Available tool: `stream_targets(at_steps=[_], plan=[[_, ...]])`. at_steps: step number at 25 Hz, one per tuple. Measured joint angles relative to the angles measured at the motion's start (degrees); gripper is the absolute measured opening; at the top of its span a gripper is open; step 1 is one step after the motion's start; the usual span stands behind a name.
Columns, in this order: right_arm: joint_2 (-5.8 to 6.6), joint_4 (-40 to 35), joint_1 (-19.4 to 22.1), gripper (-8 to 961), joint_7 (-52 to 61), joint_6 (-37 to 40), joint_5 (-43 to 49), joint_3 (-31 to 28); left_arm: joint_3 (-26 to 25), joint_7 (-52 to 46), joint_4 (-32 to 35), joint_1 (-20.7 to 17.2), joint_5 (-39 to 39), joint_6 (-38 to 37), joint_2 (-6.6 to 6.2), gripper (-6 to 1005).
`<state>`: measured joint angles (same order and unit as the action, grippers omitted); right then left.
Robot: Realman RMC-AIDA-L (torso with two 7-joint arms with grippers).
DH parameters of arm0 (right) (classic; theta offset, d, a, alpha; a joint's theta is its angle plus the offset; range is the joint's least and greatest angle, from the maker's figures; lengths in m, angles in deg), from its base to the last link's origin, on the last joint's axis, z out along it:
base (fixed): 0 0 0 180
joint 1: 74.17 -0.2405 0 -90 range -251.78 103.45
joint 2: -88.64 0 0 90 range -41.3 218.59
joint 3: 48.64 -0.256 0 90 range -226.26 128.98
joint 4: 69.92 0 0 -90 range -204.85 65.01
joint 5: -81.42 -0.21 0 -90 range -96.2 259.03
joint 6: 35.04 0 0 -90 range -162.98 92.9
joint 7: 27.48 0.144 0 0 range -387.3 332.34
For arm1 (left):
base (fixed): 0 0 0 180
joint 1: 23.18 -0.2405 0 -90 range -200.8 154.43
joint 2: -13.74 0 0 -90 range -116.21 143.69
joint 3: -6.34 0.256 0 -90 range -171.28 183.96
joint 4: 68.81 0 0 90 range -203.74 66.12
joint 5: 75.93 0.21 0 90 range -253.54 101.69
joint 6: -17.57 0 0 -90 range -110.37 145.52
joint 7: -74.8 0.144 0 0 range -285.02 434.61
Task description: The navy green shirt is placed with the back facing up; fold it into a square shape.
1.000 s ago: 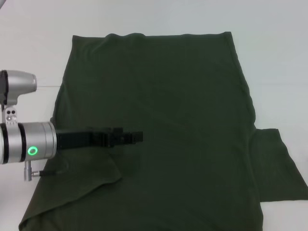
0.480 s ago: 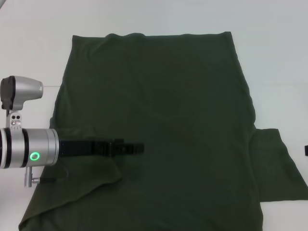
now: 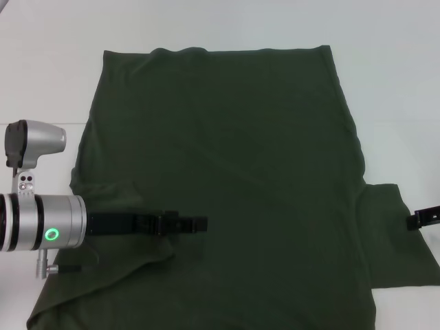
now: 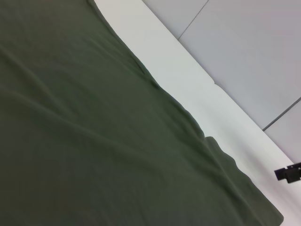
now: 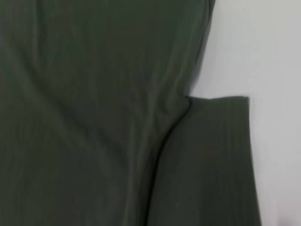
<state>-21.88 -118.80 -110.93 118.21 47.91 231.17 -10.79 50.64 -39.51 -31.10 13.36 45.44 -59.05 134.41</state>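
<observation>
The navy green shirt (image 3: pixel 240 158) lies spread flat on the white table, plain side up, and fills most of the head view. Its left sleeve (image 3: pixel 117 271) is folded in over the body at the near left. The right sleeve (image 3: pixel 399 234) still lies out flat on the table. My left gripper (image 3: pixel 199 223) hovers over the shirt's near-left part, just beyond the folded flap. Only the tip of my right gripper (image 3: pixel 421 218) shows, at the outer edge of the right sleeve. It also appears far off as the right gripper (image 4: pixel 289 173) in the left wrist view. The right wrist view looks down on the shirt (image 5: pixel 94 117) and the right sleeve (image 5: pixel 211 165).
The white table (image 3: pixel 385 82) surrounds the shirt on the far side and both flanks. The shirt's collar end runs off the near edge of the head view. A tiled floor (image 4: pixel 244 56) shows beyond the table in the left wrist view.
My left arm has drifted toward the near edge and slightly right over the shirt. The right gripper's tip has come in from the right edge beside the right sleeve.
</observation>
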Motion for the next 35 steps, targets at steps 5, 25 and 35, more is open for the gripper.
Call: stream_targets(at_steps=[5, 25, 35], plan=[[-0.51, 2.12, -0.57, 914, 0.24, -4.0, 0.03, 2.42, 0.0, 0.18, -0.15, -0.37, 0.08, 0.08, 0.22, 886], [-0.45, 6.82, -1.56, 910, 1.25, -9.43, 1.47, 5.6, 0.62, 0.4, -0.89, 0.18, 0.22, 0.54, 0.35, 886], [0.22, 8.98, -1.96, 909, -1.2, -8.53, -2.07, 3.46, 0.61, 0.14, -0.89, 0.2, 0.28, 0.61, 0.36, 886]])
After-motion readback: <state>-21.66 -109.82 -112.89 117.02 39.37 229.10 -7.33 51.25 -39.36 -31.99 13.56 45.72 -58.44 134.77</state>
